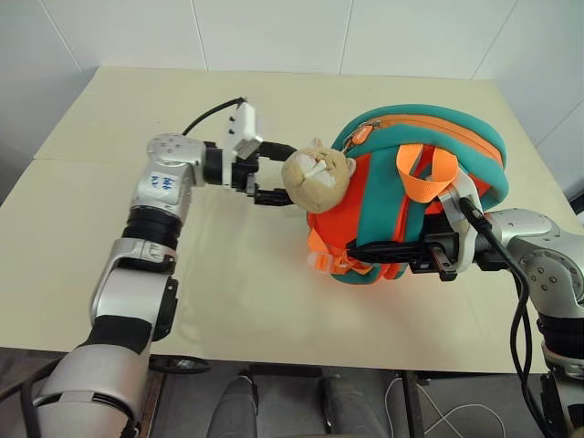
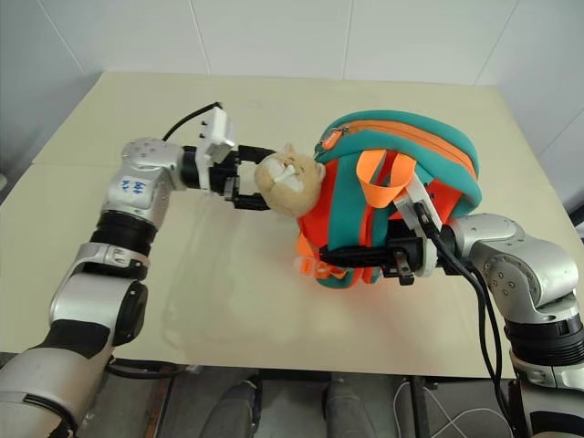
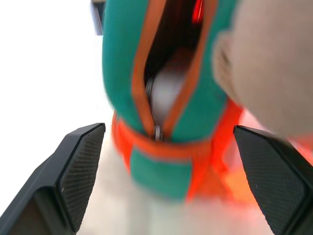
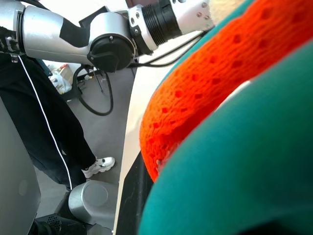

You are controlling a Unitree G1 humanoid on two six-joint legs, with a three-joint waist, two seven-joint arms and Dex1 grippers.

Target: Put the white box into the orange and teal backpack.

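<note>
The orange and teal backpack [image 1: 415, 196] stands on the cream table, its zip opening facing my left gripper. Through that opening [image 3: 171, 73] a pale rounded thing [image 3: 168, 90] shows inside, likely the white box. A tan plush charm [image 1: 317, 176] hangs on the backpack's left side. My left gripper [image 1: 278, 173] hovers right next to the charm, open, with nothing between its fingers [image 3: 80, 171]. My right gripper [image 1: 358, 249] reaches in from the right, shut on the backpack's lower strap and fabric.
The table [image 1: 274, 301] has bare surface in front of and behind the backpack; its front edge runs close to me. A person's leg [image 4: 54, 142] in dark trousers and a white shoe stands on the floor beside the table.
</note>
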